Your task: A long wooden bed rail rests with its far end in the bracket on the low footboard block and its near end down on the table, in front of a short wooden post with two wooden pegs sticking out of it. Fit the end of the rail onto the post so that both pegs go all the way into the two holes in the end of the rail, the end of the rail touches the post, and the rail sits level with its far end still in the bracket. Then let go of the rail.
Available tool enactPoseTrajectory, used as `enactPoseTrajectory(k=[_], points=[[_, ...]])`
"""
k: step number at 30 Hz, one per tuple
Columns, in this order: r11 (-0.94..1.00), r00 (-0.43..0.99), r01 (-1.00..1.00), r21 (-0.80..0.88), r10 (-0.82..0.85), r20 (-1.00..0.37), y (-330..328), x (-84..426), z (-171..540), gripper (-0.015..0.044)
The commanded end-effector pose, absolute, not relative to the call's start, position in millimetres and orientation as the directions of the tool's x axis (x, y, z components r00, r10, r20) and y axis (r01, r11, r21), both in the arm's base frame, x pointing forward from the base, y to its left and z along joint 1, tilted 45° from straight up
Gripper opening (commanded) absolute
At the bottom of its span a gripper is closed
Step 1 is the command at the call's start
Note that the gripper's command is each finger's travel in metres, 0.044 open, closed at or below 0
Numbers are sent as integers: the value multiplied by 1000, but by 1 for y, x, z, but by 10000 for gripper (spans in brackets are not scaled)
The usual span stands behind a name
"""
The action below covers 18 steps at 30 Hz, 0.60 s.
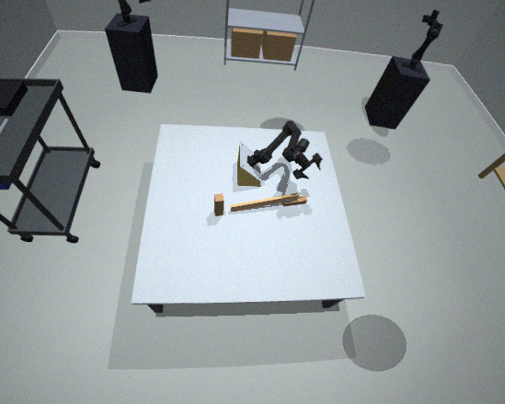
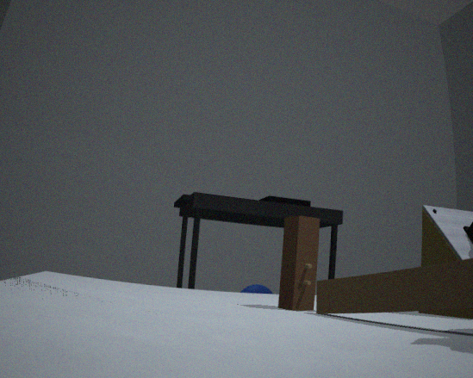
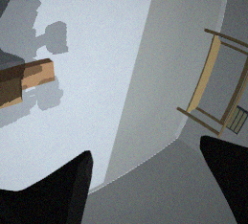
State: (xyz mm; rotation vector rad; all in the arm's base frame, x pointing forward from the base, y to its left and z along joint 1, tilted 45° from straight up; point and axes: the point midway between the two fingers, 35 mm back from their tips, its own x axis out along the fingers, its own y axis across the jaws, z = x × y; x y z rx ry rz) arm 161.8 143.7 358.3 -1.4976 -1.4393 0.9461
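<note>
The wooden rail (image 1: pixel 258 202) (image 2: pixel 371 292) slopes down from the low footboard block (image 1: pixel 303 200) (image 3: pixel 43 73) to the table. Its near end is down on the table, in front of the post and apart from it. The rail's far end (image 3: pixel 8 88) lies over the block; the bracket there is mostly hidden. The short post (image 1: pixel 219 205) (image 2: pixel 300 262) stands upright, with an upper peg (image 2: pixel 308 266) and a lower peg (image 2: pixel 307 282) bare and sticking out. My gripper (image 1: pixel 311 167) (image 3: pixel 147 150) is open and empty, above and behind the block end, clear of the rail.
A wedge-shaped stand (image 1: pixel 246 178) (image 2: pixel 453 232) with a sloped white face sits on the table (image 1: pixel 245 257) behind the rail, holding the arm's base. A dark cart (image 1: pixel 51 165) stands left of the table. Two other arms stand on black pedestals at the back.
</note>
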Motion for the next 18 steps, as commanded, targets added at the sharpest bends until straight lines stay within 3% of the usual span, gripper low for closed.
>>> enactPoseTrajectory(k=[1, 11, 18], points=[[7, 62, 363, -932, 998, 31, 143, 164, 358, 426], [95, 337, -39, -995, 938, 76, 120, 291, 312, 440], [105, 476, -254, -962, 879, -30, 104, 342, 257, 440]])
